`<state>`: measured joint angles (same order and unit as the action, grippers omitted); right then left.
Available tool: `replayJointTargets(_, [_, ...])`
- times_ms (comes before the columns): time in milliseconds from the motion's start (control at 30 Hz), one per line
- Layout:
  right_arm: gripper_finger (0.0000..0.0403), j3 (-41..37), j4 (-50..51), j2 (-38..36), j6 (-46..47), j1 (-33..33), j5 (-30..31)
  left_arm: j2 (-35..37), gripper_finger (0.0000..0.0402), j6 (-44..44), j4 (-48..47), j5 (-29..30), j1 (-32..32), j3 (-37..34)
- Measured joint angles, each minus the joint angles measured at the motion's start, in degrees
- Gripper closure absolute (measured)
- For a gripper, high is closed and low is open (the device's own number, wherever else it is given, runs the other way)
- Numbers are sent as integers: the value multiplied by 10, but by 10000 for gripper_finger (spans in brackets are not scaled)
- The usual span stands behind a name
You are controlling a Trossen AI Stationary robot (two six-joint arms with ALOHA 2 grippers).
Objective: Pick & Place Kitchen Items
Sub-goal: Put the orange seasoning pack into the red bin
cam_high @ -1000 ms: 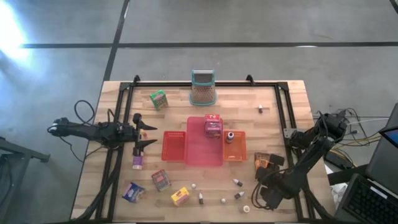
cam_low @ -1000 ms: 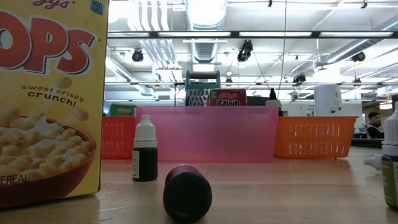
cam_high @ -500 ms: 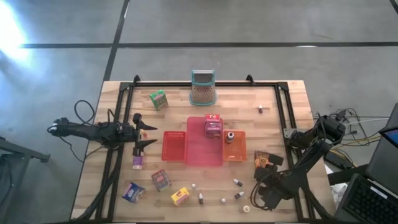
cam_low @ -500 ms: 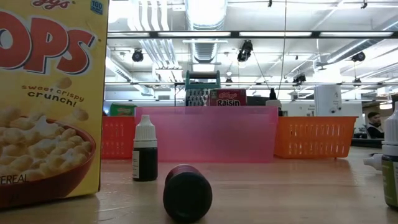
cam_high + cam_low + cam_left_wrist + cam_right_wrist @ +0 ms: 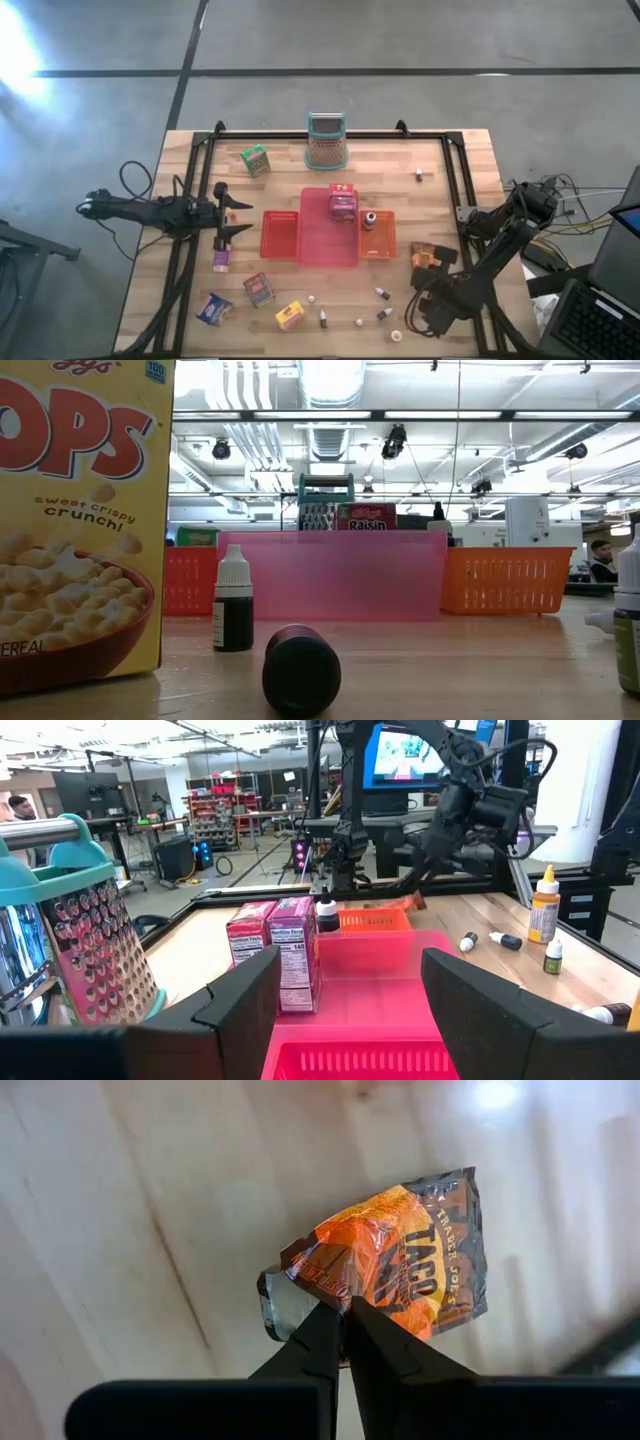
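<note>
My right gripper (image 5: 345, 1315) pinches the orange taco packet (image 5: 400, 1265) — crumpled, one edge lifted off the desk (image 5: 150, 1230).

- right gripper (image 5: 343, 1320) has its fingertips pinched onto the near edge of the taco packet (image 5: 400, 1265); the rest of the packet spreads out ahead of the fingers
- left gripper (image 5: 350, 990): cereal boxes (image 5: 275, 945) ahead between the fingers, standing in the tray (image 5: 400, 955), grater (image 5: 85, 930) off beside one finger
</note>
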<state>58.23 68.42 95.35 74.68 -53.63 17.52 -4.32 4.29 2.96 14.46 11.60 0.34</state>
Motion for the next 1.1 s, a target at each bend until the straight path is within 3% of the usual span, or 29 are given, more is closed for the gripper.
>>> replayJointTargets(300, [394,111,217,-10,28,-3,40,0,154,0,0,0,0,0])
replayJointTargets(467, [394,152,216,-23,-22,-2,176,0,154,0,0,0,0,0])
replayJointTargets(900, [393,263,213,-23,-184,-1,427,0,154,3,1,0,0,0])
replayJointTargets(1100, [392,269,207,-23,-241,3,577,0,154,71,24,2,0,0])
